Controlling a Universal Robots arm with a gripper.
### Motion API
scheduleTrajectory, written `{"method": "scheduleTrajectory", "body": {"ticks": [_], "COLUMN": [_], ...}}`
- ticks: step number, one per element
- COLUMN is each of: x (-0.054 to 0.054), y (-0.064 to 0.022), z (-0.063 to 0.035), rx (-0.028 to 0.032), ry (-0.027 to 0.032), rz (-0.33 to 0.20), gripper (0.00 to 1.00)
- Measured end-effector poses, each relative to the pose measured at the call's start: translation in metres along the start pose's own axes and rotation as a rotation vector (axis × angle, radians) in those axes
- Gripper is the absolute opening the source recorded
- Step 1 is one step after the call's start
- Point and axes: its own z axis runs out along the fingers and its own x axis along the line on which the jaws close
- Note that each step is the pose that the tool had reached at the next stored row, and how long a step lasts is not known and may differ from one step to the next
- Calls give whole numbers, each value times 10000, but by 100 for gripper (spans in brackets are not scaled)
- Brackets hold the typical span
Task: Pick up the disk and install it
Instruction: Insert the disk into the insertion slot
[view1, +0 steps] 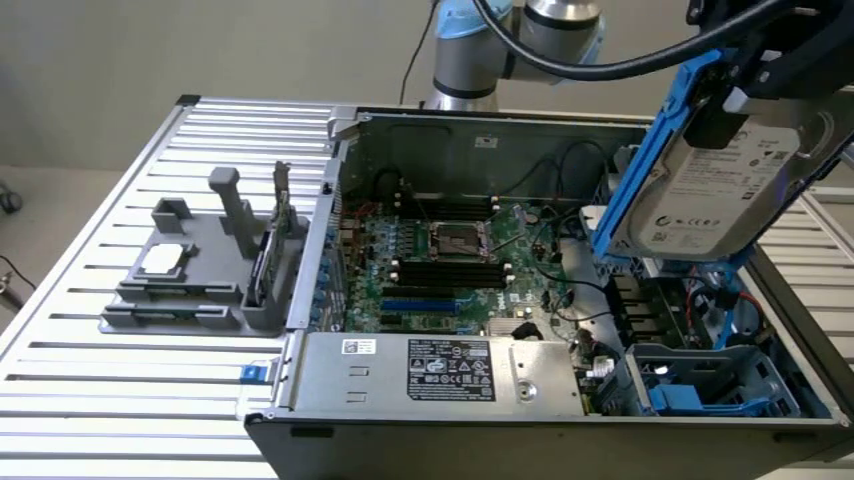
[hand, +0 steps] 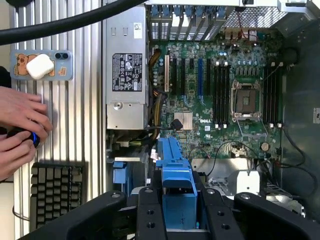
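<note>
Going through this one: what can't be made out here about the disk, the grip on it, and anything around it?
- Exterior view: the print on the label of the disk is too small to read.
- Exterior view: the part of the computer case behind the raised disk is covered by it.
- Wrist view: the disk sits edge-on in the gripper, so its label face is hidden.
- Wrist view: the person's hands are cut off by the picture's edge, and their fingers cover what they hold.

DELL on motherboard (hand: 215, 107), other print unreadable

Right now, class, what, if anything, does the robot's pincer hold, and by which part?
The pincer holds the disk, clamped on the upper end of its blue carrier; the disk hangs tilted above the open computer case.
</note>
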Motion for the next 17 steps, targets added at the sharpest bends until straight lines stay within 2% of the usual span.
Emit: {"method": "scheduleTrajectory", "body": {"ticks": [13,17], "x": [280,384], "y": [-291,-350], "z": [-21,20], "rx": [0,0], "ry": [1,0], "rz": [0,0], "gripper": [33,33]}}
